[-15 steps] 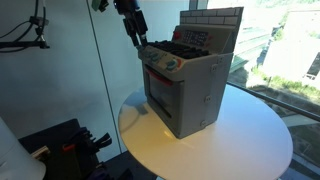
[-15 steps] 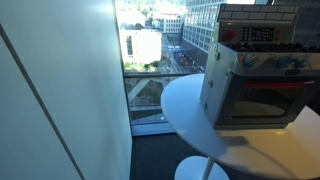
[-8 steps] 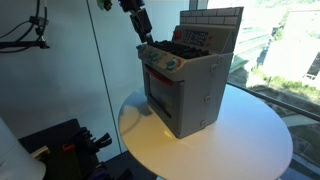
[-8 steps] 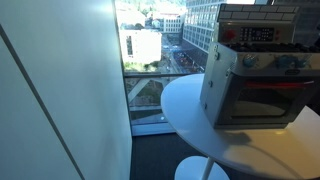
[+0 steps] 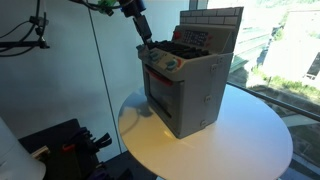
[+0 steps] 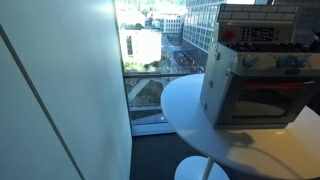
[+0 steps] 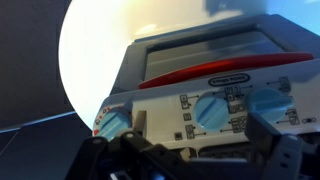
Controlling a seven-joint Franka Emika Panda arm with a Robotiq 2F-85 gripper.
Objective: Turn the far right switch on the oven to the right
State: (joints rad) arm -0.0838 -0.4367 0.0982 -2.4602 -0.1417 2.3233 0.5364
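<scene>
A grey toy oven stands on a round white table; it also shows in an exterior view. Its control panel carries several blue knobs above a red door handle. In the wrist view the panel runs from left of the middle to the right edge of the frame, with one blue knob at the left, one in the middle and one at the right. My gripper hangs just above the panel's end farthest from the window pane. In the wrist view its fingers are open and empty, with the middle knob between them.
A white wall stands close behind the arm. Dark equipment sits on a black surface beside the table. The table edge lies next to a large window over the city.
The arm has shifted slightly at the same height; the oven and its knobs have not moved.
</scene>
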